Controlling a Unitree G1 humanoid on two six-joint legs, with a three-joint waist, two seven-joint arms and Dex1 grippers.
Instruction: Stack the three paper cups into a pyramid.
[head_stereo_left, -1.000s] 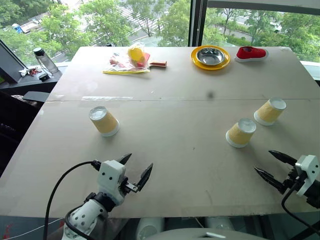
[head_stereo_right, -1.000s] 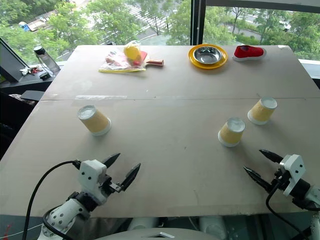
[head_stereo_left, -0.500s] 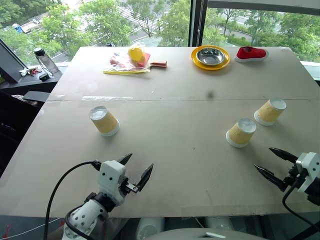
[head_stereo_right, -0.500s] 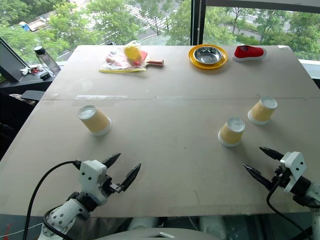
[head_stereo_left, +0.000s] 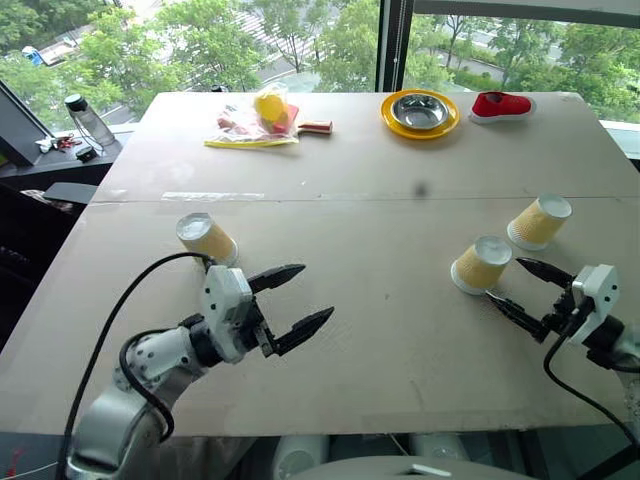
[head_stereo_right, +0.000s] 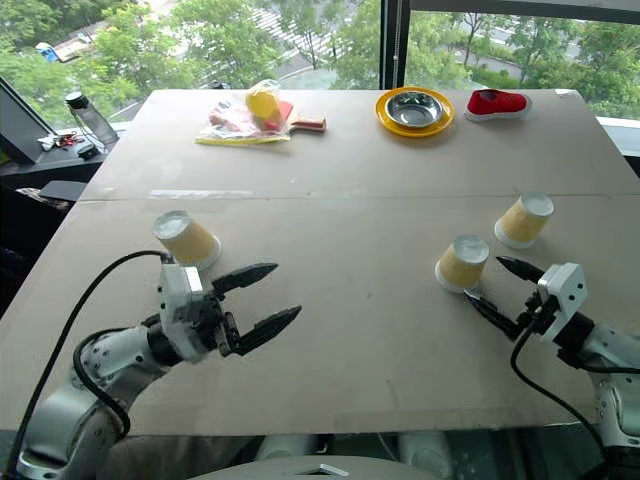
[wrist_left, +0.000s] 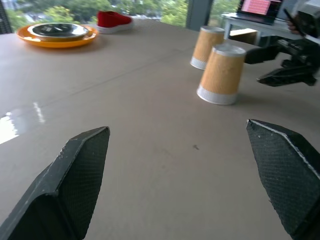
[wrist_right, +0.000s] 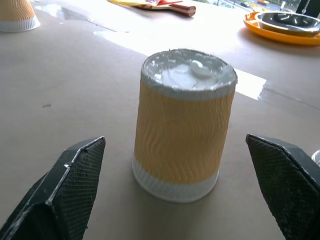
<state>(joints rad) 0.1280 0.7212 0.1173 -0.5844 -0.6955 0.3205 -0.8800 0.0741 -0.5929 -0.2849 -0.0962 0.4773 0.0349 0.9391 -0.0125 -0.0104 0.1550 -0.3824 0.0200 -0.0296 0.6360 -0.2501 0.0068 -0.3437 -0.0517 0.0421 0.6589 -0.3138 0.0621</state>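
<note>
Three upturned paper cups (head_stereo_left: 482, 265) stand apart, unstacked; right gripper (head_stereo_left: 522, 289), fingers spread, faces one near the worktop's (head_stereo_left: 350, 230) right edge, left gripper (head_stereo_left: 297, 300) likewise spread, empty.

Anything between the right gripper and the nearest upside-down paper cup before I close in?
Nothing: in the right wrist view the ribbed yellow-tan paper cup stands between the open right gripper's fingers with bare beige tabletop around it.

Three ribbed yellow-tan paper cups, upside down, unstacked: left-centre (head_stereo_left: 208, 240), right-centre (head_stereo_left: 481, 265), far right (head_stereo_left: 539, 222).
</note>
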